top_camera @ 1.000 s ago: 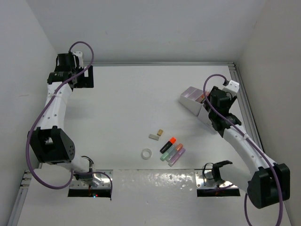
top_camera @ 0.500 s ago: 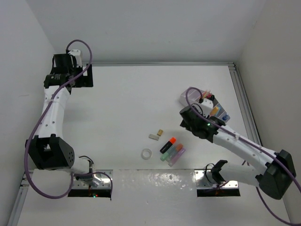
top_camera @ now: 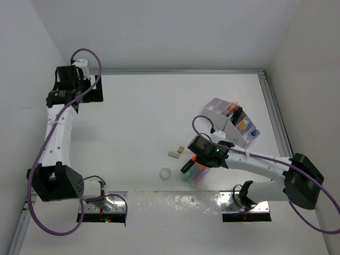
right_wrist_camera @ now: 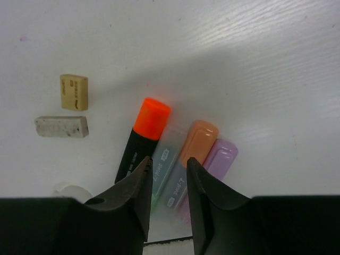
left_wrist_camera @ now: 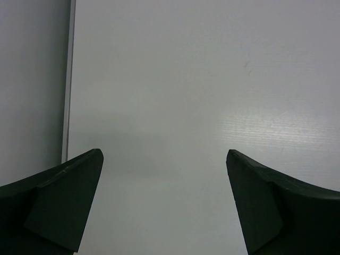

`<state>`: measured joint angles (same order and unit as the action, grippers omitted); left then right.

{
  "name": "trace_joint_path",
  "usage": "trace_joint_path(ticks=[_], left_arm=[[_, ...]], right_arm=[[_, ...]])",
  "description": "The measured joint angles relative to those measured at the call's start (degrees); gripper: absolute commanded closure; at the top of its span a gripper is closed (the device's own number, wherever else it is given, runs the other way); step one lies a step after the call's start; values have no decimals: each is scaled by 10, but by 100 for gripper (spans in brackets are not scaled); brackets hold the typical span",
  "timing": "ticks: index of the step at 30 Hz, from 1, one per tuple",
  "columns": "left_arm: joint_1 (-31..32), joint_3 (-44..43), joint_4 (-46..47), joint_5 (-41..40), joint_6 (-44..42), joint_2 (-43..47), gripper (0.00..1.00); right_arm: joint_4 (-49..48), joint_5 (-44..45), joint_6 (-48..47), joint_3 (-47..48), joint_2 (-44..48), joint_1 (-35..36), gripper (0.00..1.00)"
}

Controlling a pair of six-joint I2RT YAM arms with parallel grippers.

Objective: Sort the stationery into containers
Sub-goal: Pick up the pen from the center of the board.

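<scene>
**Right gripper** (right_wrist_camera: 169, 164): the jaws are drawn in to a narrow gap but not closed. The fingers (right_wrist_camera: 139, 186) stand one on each side of the pale green highlighter (right_wrist_camera: 161, 171), and its clear-capped end lies directly between the tips. The wrist view does not show whether the pads press on its body. The highlighter lies flat on the table (right_wrist_camera: 255, 64).

**Items around the right gripper, wrist view:**
- Black highlighter with an orange cap (right_wrist_camera: 139, 142) lies just outside the finger on the left of the view, alongside the green one.
- Orange highlighter (right_wrist_camera: 196, 142) lies partly between the fingers too, alongside the green one's opposite flank.
- Lilac highlighter (right_wrist_camera: 224, 156) is next outward, against the orange one.
- Beige eraser (right_wrist_camera: 74, 92) and speckled grey-white eraser (right_wrist_camera: 61, 126) lie ahead of the fingertips and off to the left of the view. They are near each other but apart, and away from the highlighters.
- Tape ring (right_wrist_camera: 66, 188) lies beside the left-of-view finger, low in the frame and only partly seen.

**Organizer** (top_camera: 215, 109): in the top view it stands beyond the right gripper and off to its right, well apart. Several coloured items stand upright in its compartments.

**Left gripper** (left_wrist_camera: 163, 154): the jaws are spread wide and released, with nothing between them — only bare white table below. In the top view this arm reaches to the far left corner, well apart from all the stationery.
</scene>
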<state>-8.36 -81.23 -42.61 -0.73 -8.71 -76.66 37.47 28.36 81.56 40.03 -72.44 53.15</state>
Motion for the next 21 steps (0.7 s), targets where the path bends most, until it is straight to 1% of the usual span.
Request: trace_joint_path(ticks=[5,8,10,14,21], left_arm=[[1,9,4,9,0,1,0],[2,13,4,10,0,3,0],[2,14,3,10,0,6,0],[5,14,4,9,0,12,0],[8,14,3,9,0,16,0]], right_arm=[[-41,-5,-4,-14,-4,15,65],[-61,-4,-9,8,-36,16,64],[-74,-6,-12,22,-64,17,61],[-77,-16,-11,31,-103,18,57],[-71,-29,-7,31,-127,18,57]])
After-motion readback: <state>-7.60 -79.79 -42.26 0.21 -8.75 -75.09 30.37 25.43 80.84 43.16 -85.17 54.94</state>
